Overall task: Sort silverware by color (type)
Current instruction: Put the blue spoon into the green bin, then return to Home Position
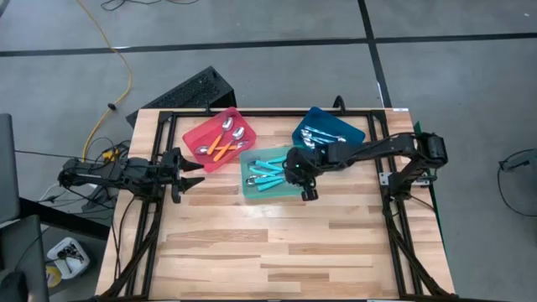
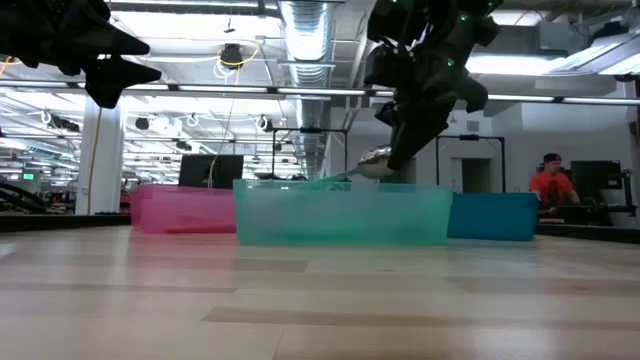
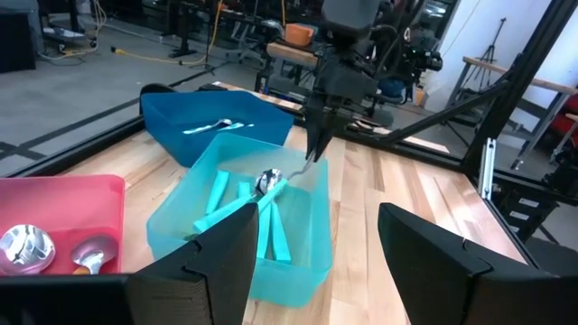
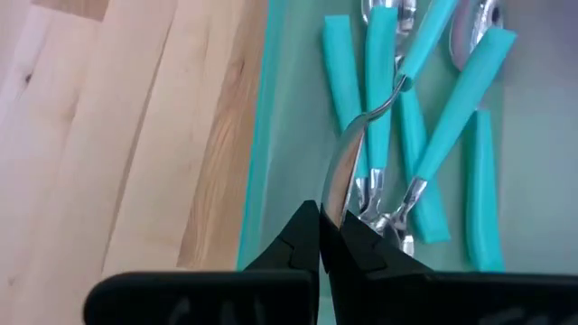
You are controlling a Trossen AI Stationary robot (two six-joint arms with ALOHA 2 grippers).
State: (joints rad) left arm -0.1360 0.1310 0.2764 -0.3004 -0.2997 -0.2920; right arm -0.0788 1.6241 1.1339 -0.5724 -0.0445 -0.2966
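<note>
Right end effector (image 4: 322,236) pressed together, pinching teal-handled spoon (image 4: 348,171) by its metal bowl, over teal tray (image 1: 248,191) near its tabletop-side wall. Handle dangles toward other teal spoons (image 4: 424,135) inside. You hold light, stiff, slick metal; expect it to pivot or slip. Safer hold: handle near neck. Left end effector (image 1: 186,174) spread, empty, waiting beside red tray (image 1: 195,134).
</note>
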